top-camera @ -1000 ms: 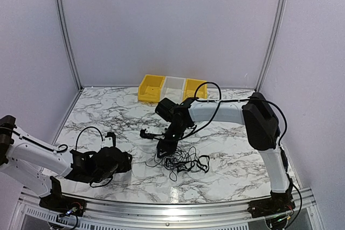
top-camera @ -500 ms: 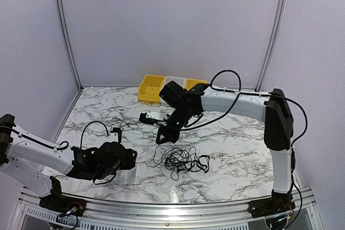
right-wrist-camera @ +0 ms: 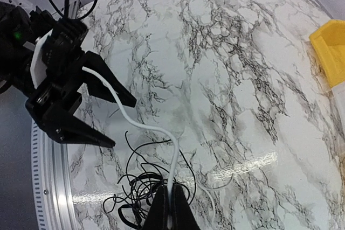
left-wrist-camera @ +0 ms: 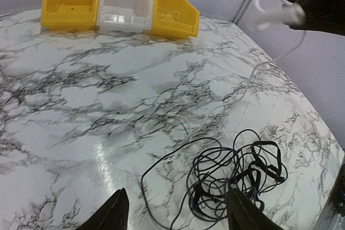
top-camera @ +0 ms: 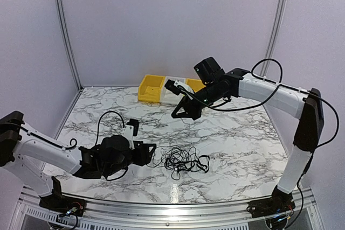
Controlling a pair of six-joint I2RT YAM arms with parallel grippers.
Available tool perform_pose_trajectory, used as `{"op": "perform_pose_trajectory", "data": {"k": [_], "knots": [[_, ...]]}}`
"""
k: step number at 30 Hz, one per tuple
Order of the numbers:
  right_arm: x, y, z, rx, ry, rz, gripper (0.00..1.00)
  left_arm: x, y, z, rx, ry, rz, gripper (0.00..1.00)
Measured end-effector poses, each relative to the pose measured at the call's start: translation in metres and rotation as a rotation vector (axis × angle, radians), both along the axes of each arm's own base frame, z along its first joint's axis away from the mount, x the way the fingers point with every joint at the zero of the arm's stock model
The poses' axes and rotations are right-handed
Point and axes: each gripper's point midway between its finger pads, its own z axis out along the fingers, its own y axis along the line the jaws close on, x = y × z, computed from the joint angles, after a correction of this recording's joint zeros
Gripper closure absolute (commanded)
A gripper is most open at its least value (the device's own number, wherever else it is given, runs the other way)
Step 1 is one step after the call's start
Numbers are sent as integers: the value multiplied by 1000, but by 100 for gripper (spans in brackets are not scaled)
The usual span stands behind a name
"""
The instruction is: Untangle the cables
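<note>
Right gripper: jaws pinched shut on a white cable, high over the marble table, on the side of the far bins. Left gripper: jaws apart, empty, low over the table. The black cable tangle lies flat just ahead of the left gripper, which makes the left arm the nearer one. The white cable slopes from the right gripper down toward the tangle, far to near. Whether it is caught in the tangle cannot be told.
</note>
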Motion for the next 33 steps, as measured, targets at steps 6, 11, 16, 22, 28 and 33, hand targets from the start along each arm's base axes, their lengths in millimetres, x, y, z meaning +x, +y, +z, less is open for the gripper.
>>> {"op": "perform_pose_trajectory", "data": {"k": [6, 11, 16, 22, 28, 33], "knots": [[2, -18, -4, 42, 32, -28, 100, 21, -84, 1, -1, -62, -120, 39], [1, -20, 21, 105, 0, -25, 100, 38, -140, -9, -48, -62, -154, 48], [7, -31, 53, 161, -51, -49, 100, 47, -146, -49, -53, 16, -117, 58], [24, -34, 126, 261, -196, -70, 100, 60, -139, -88, -75, 108, -85, 61], [40, -45, 212, 360, -407, -121, 100, 64, -148, -85, -129, 135, -102, 53], [71, -59, 231, 367, -505, -212, 100, 57, -144, -72, -120, 114, -127, 46]]}}
